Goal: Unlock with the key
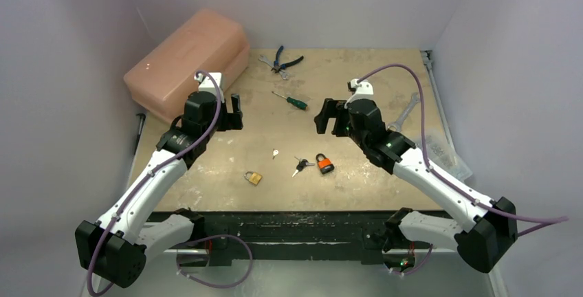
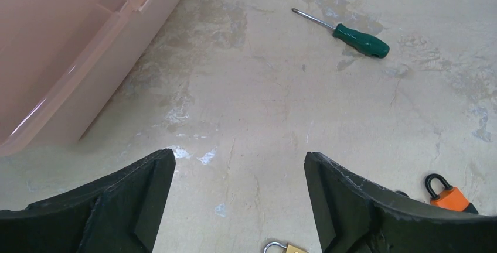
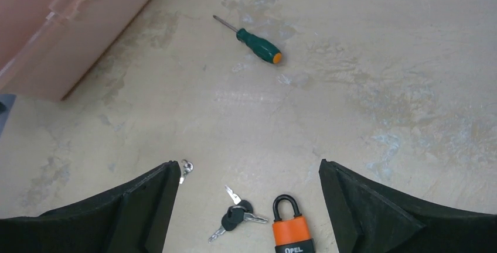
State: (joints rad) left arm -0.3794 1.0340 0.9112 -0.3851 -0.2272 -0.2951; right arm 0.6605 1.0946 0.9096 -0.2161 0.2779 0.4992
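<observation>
Keys point(image 3: 237, 215) beside orange padlock point(image 3: 291, 229) | left gripper point(image 2: 240, 162) raised, wide open, empty | right gripper point(image 3: 249, 168) likewise (tilted down toward keys)

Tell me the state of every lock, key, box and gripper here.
Orange padlock: shackle shut, lying flat.
Brass padlock: lying flat, shackle unclear.
Key bunch: loose, in no lock.
Pink toolbox: lid closed.
Left gripper: open, empty.
Right gripper: open, empty.

Scuffed table point(image 1: 344, 60), pale walls point(image 1: 344, 1)
</observation>
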